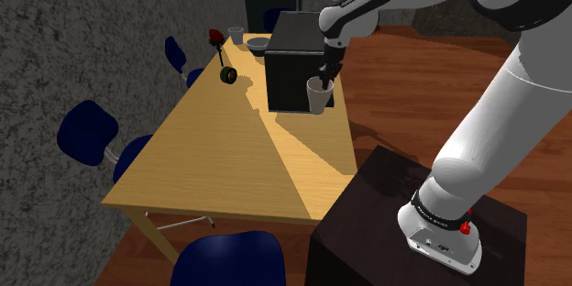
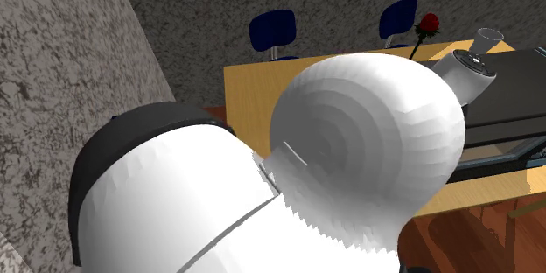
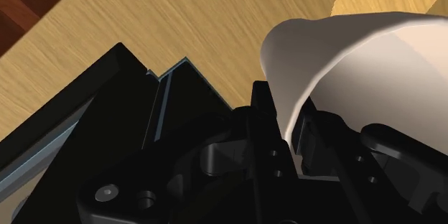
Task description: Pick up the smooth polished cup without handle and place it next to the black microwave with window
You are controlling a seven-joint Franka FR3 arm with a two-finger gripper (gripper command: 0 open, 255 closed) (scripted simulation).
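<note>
A plain white cup without a handle (image 1: 318,98) stands upright against the front of the black microwave (image 1: 295,55), near the wooden table's (image 1: 229,156) edge on the shoulder view's right. My black gripper (image 1: 322,81) comes down from above and is shut on the cup's rim. Whether the cup's base touches the tabletop I cannot tell. In the wrist view the fingers (image 3: 264,115) pinch the wall of the white cup (image 3: 359,50), one outside and one inside, with the microwave (image 3: 108,136) close beside it.
At the table's far end are a red rose (image 1: 215,37), a small black round object (image 1: 228,75), a grey cup (image 1: 236,33) and a bowl (image 1: 258,45). Blue chairs (image 1: 87,133) line the wall side. The dark stand (image 1: 367,229) adjoins the table's near corner.
</note>
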